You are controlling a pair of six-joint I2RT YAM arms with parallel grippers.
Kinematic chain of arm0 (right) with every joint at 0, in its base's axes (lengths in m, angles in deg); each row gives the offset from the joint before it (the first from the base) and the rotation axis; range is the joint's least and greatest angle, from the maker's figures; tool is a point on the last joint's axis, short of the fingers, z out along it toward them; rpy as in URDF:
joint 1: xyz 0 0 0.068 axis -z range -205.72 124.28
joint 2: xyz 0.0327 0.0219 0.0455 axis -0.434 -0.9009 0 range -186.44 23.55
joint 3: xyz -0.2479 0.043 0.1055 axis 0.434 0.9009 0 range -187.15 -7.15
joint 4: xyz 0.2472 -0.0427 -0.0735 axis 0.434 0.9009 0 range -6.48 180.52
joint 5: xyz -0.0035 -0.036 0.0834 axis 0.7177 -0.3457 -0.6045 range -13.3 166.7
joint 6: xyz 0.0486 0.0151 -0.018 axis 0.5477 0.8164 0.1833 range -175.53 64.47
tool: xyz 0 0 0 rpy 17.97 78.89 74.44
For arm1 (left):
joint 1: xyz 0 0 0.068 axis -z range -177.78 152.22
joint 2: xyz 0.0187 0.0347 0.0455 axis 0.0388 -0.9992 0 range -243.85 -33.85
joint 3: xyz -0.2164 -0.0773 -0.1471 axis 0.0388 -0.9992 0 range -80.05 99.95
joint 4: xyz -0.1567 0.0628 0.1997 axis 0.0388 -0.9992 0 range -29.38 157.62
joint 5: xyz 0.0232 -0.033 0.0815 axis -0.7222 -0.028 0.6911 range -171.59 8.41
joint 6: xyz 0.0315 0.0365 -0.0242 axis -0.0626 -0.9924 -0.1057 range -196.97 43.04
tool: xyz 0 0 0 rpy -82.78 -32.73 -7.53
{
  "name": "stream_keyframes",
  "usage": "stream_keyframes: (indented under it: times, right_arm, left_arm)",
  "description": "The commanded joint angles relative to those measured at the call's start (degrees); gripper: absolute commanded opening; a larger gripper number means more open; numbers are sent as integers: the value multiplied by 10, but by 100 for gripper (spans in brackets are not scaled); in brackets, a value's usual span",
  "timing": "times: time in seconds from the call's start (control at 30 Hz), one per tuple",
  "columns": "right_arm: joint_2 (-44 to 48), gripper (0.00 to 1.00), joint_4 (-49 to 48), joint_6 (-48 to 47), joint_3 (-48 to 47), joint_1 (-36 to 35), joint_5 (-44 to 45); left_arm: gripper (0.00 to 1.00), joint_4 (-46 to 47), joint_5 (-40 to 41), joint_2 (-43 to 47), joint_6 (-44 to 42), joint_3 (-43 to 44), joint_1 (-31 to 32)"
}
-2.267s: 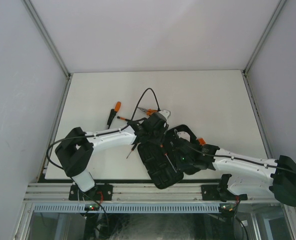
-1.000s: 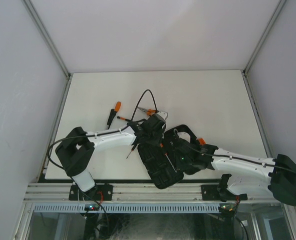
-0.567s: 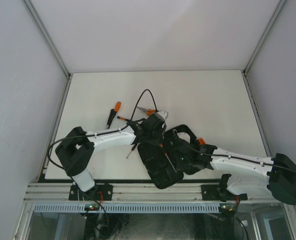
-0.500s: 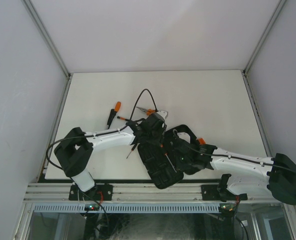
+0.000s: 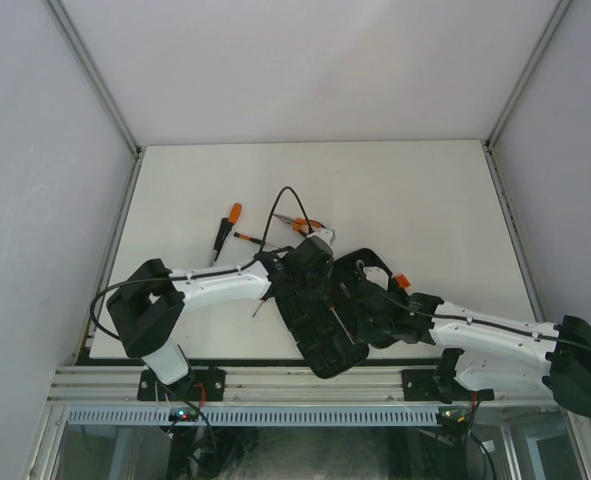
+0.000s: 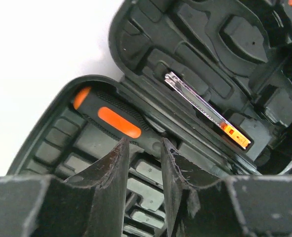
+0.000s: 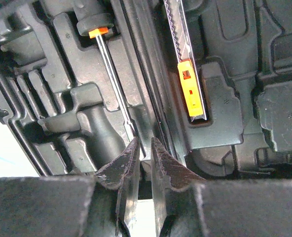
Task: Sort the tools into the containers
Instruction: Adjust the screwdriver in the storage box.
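Note:
The black tool case (image 5: 327, 345) lies open near the front edge. My left gripper (image 5: 310, 278) hovers over it. In the left wrist view its fingers (image 6: 143, 144) stand apart, tips just short of an orange-and-black screwdriver handle (image 6: 113, 121) that lies in the case (image 6: 62, 143) along the hinge. My right gripper (image 5: 357, 306) is at the case's front end. Its narrow jaws (image 7: 145, 146) pinch the hinge ridge at the edge of the case (image 7: 279, 113). A thin screwdriver (image 7: 112, 79) and a metal knife with an orange slider (image 7: 187, 69) sit in moulded slots.
On the table behind the case lie an orange-handled screwdriver (image 5: 227, 225), a thin one (image 5: 247, 238) and pliers (image 5: 300, 224), half under the left arm's black cable. A thin shaft (image 5: 257, 306) lies left of the case. The table's front edge is close.
My left gripper has moved nearer the front, further over the open case, and its jaws have narrowed a little. The right arm has barely shifted.

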Motion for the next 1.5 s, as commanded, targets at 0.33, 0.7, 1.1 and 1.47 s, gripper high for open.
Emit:
stream_keyframes:
  times: [0.33,0.7,1.1,1.47]
  right_arm:
    - [14,14,1,10,11,5,8]
    - [10,14,-28,-6,12,-3,-4]
    - [-30,11,-22,-9,4,-1,16]
    - [-121,0,60,7,-35,-6,26]
  left_arm:
    - [31,-3,35,-33,74,-7,26]
    - [27,-12,42,-59,83,-6,32]
    - [25,-19,43,-64,86,-3,35]
    - [21,-31,44,-79,91,4,40]
